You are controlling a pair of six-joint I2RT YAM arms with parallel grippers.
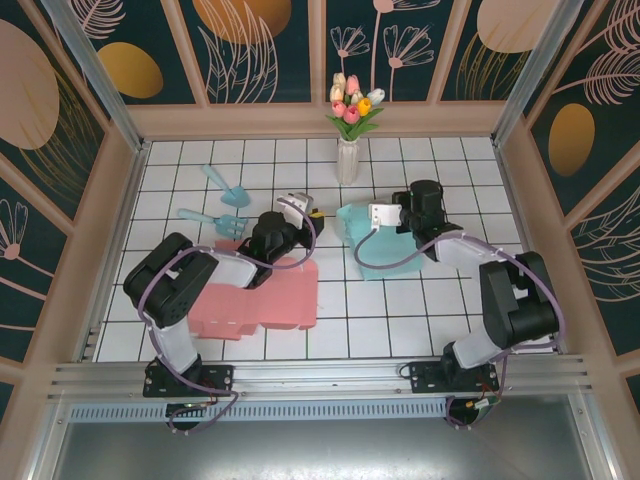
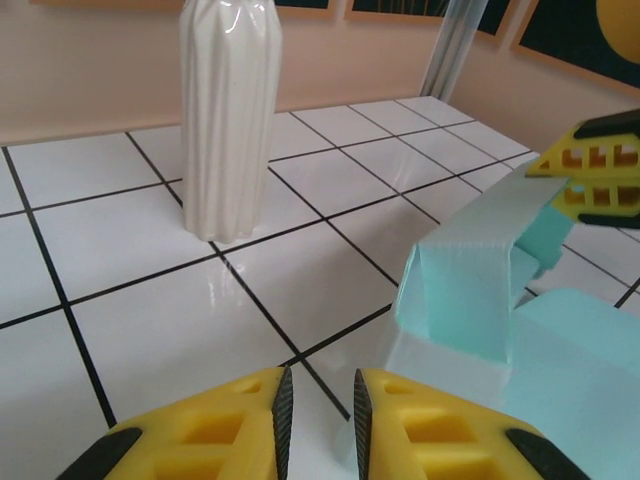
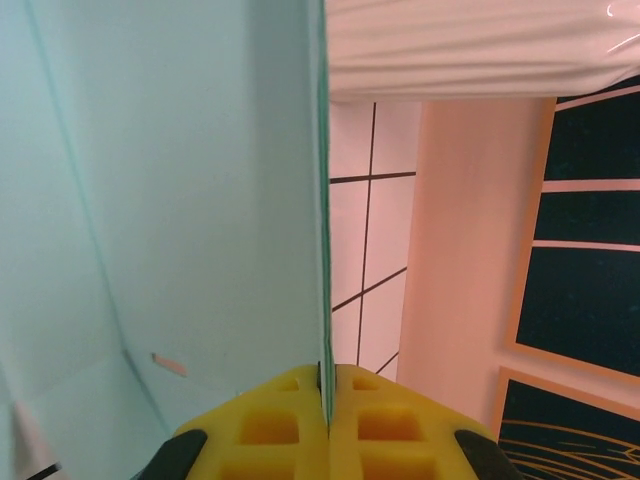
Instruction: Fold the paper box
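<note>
Surface: white tiled table (image 1: 400, 330) with black grout lines, fenced by dark panelled walls (image 1: 270, 40) painted with gold discs and pale plants.
Back of table: a ribbed white vase (image 1: 347, 160) stands upright at mid-back and holds tulips (image 1: 355, 105) in pink, yellow and white.
Left side: a teal trowel and a teal fork lie on the tiles close to each other, beyond the left arm.
Pink paper box (image 1: 270, 300): an unfolded flat sheet on the tiles at near left; the left arm reaches across above its far edge.
Teal paper box (image 1: 390, 258): right of centre, in front of the vase and apart from it. Its base lies flat on the tiles. One panel is lifted upright, and the left wrist view shows a bent flap standing beside it.
Right gripper (image 3: 327, 372): comes in from the right over the teal paper box. Its yellow fingers are pressed together on the edge of the upright panel, with the thin sheet pinched between the pads.
Left gripper (image 2: 320, 385): well above the tiles just left of the teal paper box, pointing toward the vase. Its jaws stand a narrow slit apart with nothing between them. Whether its right finger touches the teal sheet cannot be told.
Spacing: the two grippers are near each other but apart, at the box's left end.
</note>
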